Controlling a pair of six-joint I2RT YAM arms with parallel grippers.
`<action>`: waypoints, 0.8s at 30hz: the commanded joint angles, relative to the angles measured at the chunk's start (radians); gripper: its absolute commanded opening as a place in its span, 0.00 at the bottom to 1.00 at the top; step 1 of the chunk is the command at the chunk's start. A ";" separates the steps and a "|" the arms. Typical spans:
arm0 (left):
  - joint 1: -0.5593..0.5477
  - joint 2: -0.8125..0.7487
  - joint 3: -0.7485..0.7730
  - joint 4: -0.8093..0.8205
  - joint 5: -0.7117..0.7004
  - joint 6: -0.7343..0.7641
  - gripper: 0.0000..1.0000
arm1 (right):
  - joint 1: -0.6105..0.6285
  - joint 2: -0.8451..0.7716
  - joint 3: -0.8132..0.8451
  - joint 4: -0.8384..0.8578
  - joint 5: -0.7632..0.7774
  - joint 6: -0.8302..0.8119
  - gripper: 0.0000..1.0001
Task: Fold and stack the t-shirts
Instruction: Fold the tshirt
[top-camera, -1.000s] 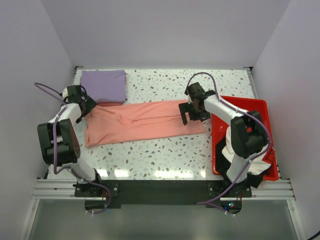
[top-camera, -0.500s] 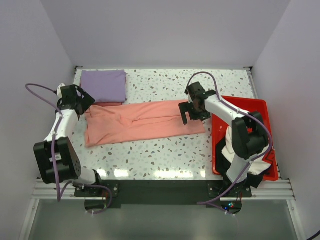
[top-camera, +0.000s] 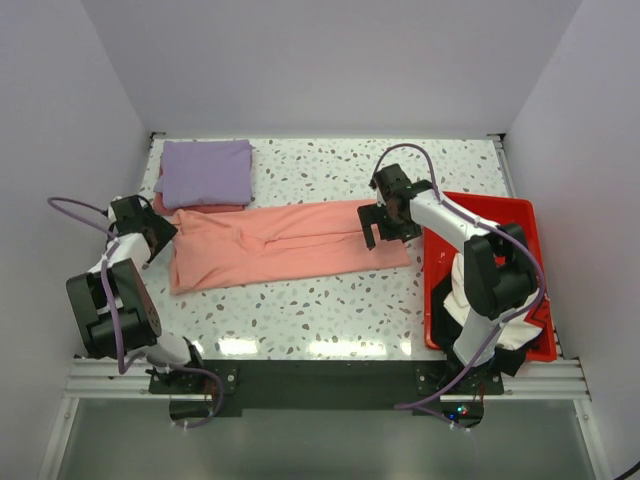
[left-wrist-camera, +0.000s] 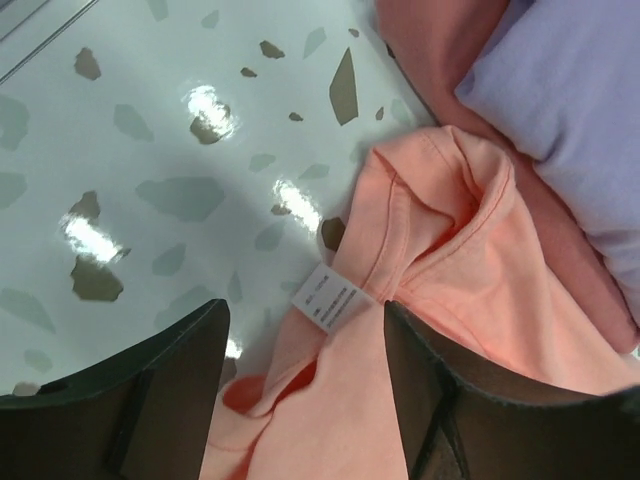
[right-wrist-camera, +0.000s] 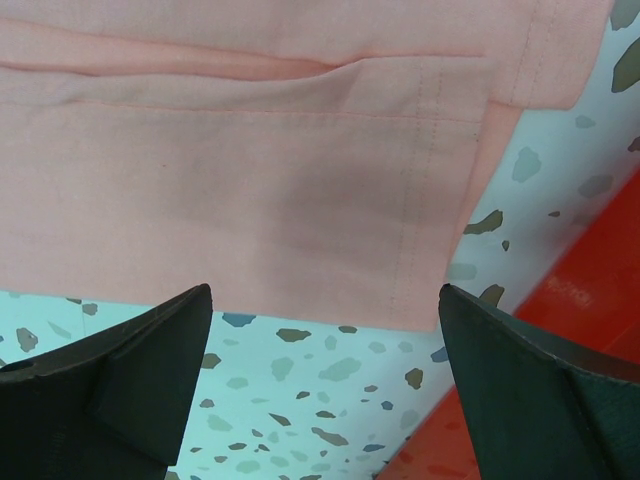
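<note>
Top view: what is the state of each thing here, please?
salmon-pink t-shirt: folded into a long strip, flat on the table.
lavender t-shirt: folded, at the far left corner.
red tray: holds bunched clothes.
left gripper: open, around the salmon collar.
right gripper: open, over the strip's right end.

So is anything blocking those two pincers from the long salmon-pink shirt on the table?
Nothing visible does. The left pincer sits right over the collar of the salmon-pink cotton t-shirt and the right pincer over its hem, both open. The folded lavender t-shirt lies beside the collar, clear of both.
</note>
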 joint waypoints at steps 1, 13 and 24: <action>0.028 0.050 0.000 0.149 0.163 0.063 0.67 | 0.002 -0.014 0.012 -0.009 0.022 -0.017 0.99; 0.027 0.080 -0.023 0.248 0.265 0.080 0.53 | 0.000 0.004 0.007 -0.011 0.038 -0.023 0.99; 0.027 0.071 -0.040 0.237 0.254 0.071 0.27 | 0.002 0.010 0.006 -0.011 0.025 -0.021 0.99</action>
